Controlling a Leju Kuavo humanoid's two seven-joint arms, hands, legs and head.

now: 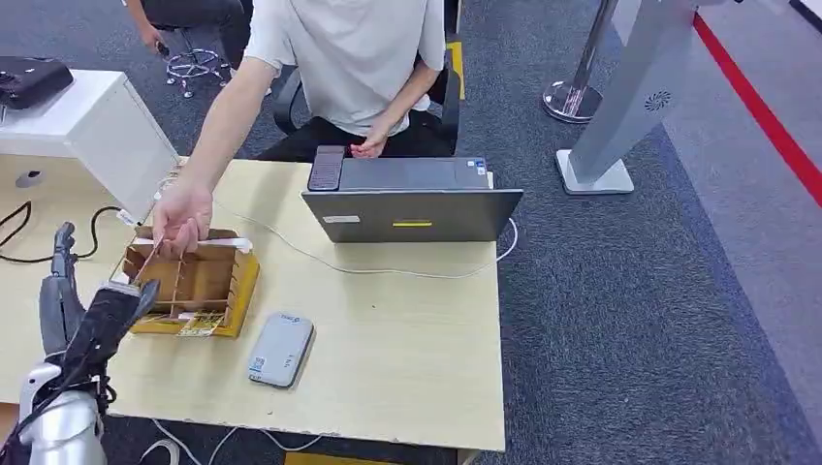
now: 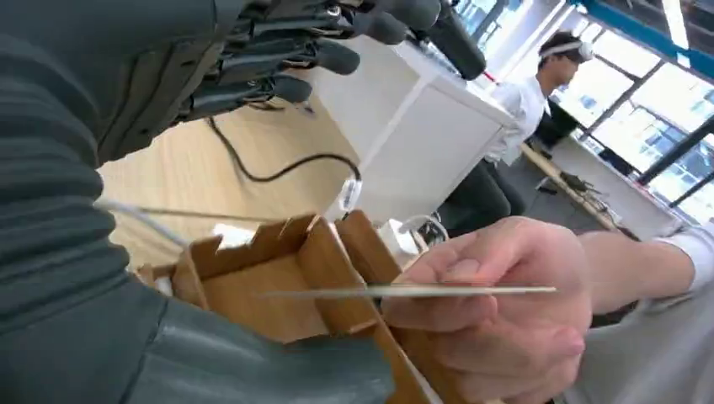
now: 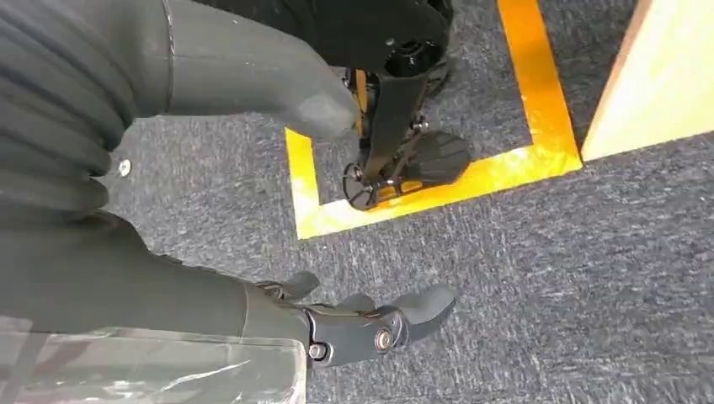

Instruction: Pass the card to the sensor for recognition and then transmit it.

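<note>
A person's hand (image 2: 497, 311) pinches the card (image 2: 404, 292) edge-on over the cardboard divider box (image 1: 194, 283) on the table (image 1: 407, 349). The left hand (image 1: 82, 310) hovers beside the box, fingers spread and empty. The right hand (image 3: 362, 324) hangs over the carpet, fingers apart, holding nothing. The card reader (image 1: 281, 349) lies near the box.

Person's hand (image 1: 181, 219) with card (image 2: 404, 292) over cardboard box (image 1: 199, 281), bare tabletop (image 1: 407, 339) right of card reader (image 1: 281, 349)

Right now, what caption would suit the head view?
A person's hand holds a card over the cardboard box as the robot's left hand waits nearby.
</note>
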